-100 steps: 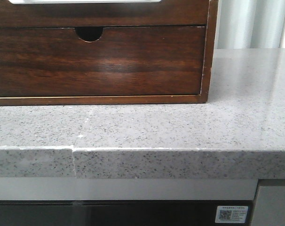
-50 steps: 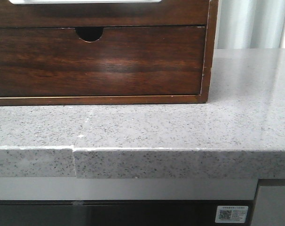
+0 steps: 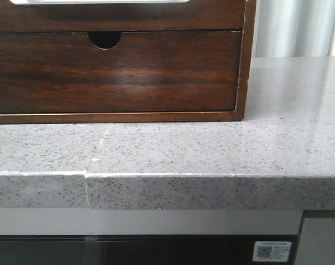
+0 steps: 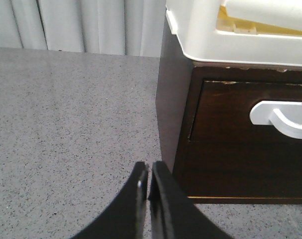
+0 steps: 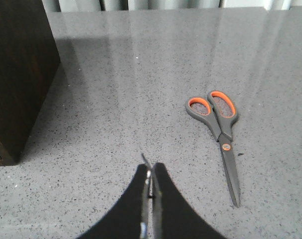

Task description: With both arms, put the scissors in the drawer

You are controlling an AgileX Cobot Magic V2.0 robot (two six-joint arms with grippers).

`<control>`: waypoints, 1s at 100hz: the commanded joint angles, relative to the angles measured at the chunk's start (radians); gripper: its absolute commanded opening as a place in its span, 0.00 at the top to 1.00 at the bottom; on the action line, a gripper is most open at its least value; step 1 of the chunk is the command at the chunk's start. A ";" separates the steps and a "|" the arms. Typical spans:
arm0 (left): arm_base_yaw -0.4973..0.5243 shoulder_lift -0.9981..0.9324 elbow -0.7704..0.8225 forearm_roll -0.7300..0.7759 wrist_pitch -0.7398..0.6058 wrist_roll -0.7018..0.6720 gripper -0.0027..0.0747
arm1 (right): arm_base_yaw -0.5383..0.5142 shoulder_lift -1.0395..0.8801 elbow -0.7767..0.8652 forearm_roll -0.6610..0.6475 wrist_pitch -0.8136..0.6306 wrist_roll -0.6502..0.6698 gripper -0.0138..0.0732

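Note:
The scissors (image 5: 222, 134), grey with orange-lined handle loops, lie flat on the grey speckled counter, blades closed. They show only in the right wrist view. My right gripper (image 5: 150, 172) is shut and empty, above the counter and apart from the scissors. The drawer (image 3: 129, 16) is the upper dark brown front with a white handle on its face. It also shows in the left wrist view (image 4: 226, 109), closed. My left gripper (image 4: 148, 172) is shut and empty, near the cabinet's front corner. Neither gripper shows in the front view.
A lower drawer front with a semicircular finger notch (image 3: 105, 38) sits under the drawer in the same wooden cabinet (image 3: 242, 83). A white tray (image 4: 206, 35) rests on top of the cabinet. The counter edge (image 3: 212, 190) runs along the front. Curtains hang behind.

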 commanded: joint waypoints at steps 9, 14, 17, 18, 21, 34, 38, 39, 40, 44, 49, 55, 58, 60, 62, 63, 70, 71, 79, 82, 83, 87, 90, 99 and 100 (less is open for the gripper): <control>-0.006 0.019 -0.035 -0.007 -0.065 -0.002 0.99 | -0.007 0.032 -0.036 -0.003 -0.068 -0.001 0.92; -0.006 0.019 -0.035 -0.007 -0.065 -0.002 0.99 | -0.007 0.035 -0.036 -0.003 -0.071 -0.001 0.92; -0.006 0.019 -0.035 -0.007 -0.065 -0.002 0.99 | -0.007 0.037 -0.036 -0.003 -0.068 -0.001 0.92; -0.006 0.019 -0.035 -0.007 -0.065 -0.002 0.99 | -0.007 0.036 -0.036 -0.003 -0.069 -0.001 0.92; -0.006 0.019 -0.035 -0.007 -0.065 -0.002 0.99 | -0.007 0.036 -0.036 -0.003 -0.067 -0.001 0.92; -0.006 0.019 -0.035 -0.009 -0.065 -0.002 0.99 | -0.007 0.036 -0.036 -0.003 -0.069 -0.001 0.92; -0.006 0.019 -0.035 -0.011 -0.065 -0.002 0.99 | -0.007 0.036 -0.036 -0.003 -0.069 -0.001 0.92; -0.006 0.019 -0.035 -0.011 -0.065 -0.002 0.99 | -0.007 0.036 -0.036 -0.003 -0.069 -0.001 0.92; -0.006 0.019 -0.035 -0.011 -0.065 -0.002 0.99 | -0.007 0.036 -0.036 -0.003 -0.069 -0.001 0.92; -0.006 0.019 -0.035 -0.011 -0.065 -0.002 0.99 | -0.007 0.036 -0.036 -0.003 -0.069 -0.001 0.92; -0.006 0.019 -0.035 -0.011 -0.065 -0.002 0.99 | -0.007 0.036 -0.036 -0.003 -0.069 -0.001 0.92; -0.006 0.019 -0.035 -0.011 -0.067 -0.002 0.99 | -0.007 0.036 -0.036 -0.003 -0.074 -0.001 0.92; -0.006 0.019 -0.035 -0.007 -0.070 -0.002 0.99 | -0.007 0.036 -0.036 -0.003 -0.075 -0.001 0.92; -0.006 0.019 -0.035 0.001 -0.073 -0.002 0.99 | -0.007 0.036 -0.036 -0.003 -0.075 -0.001 0.92; -0.006 0.019 -0.035 0.006 -0.075 -0.002 0.99 | -0.007 0.036 -0.036 -0.003 -0.075 -0.001 0.91; -0.006 0.019 -0.035 0.008 -0.075 -0.002 0.99 | -0.007 0.036 -0.036 -0.003 -0.075 -0.001 0.90; -0.006 0.019 -0.035 0.015 -0.079 -0.002 0.91 | -0.007 0.036 -0.036 -0.005 -0.076 -0.001 0.80; -0.006 0.019 -0.035 0.017 -0.079 -0.002 0.88 | -0.007 0.036 -0.036 -0.007 -0.078 -0.001 0.79; -0.006 0.019 -0.035 0.047 -0.089 -0.002 0.65 | -0.007 0.036 -0.036 -0.042 -0.083 -0.001 0.56; -0.006 0.019 -0.035 0.064 -0.091 -0.002 0.53 | -0.007 0.036 -0.036 -0.058 -0.086 -0.001 0.49; -0.006 0.019 -0.035 0.070 -0.091 -0.002 0.50 | -0.007 0.036 -0.036 -0.062 -0.088 -0.001 0.45; -0.006 0.019 -0.035 0.079 -0.093 -0.002 0.37 | -0.007 0.036 -0.036 -0.071 -0.089 -0.001 0.37; -0.006 0.019 -0.035 0.079 -0.093 -0.002 0.30 | -0.007 0.036 -0.036 -0.071 -0.089 -0.001 0.33; -0.006 0.019 -0.035 0.079 -0.093 -0.002 0.20 | -0.007 0.036 -0.036 -0.071 -0.089 -0.001 0.27; -0.006 0.019 -0.035 0.079 -0.093 -0.002 0.20 | -0.007 0.036 -0.036 -0.071 -0.089 -0.001 0.27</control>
